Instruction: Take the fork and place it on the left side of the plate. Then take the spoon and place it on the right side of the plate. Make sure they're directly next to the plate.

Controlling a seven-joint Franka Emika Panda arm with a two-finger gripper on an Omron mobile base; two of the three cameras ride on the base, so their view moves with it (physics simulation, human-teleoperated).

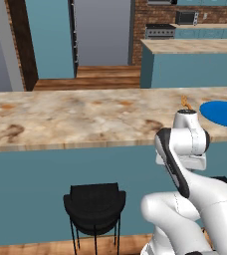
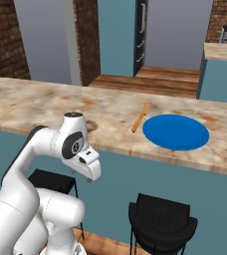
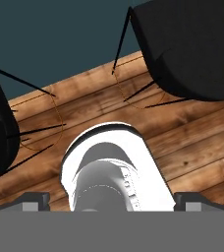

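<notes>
Marbled counter [image 2: 46, 107] is carrying the blue plate [image 2: 175, 131] with the fork [image 2: 140, 117] lying just beside its left rim, long axis running away from you, while your gripper [image 2: 88, 172] is hanging with fingers spread, empty, below the counter edge.

We find no legible text, label, brand, number or sign on any object across the three views.

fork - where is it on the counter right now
In the right base view the fork lies on the marble counter, just off the blue plate's left edge.
</notes>
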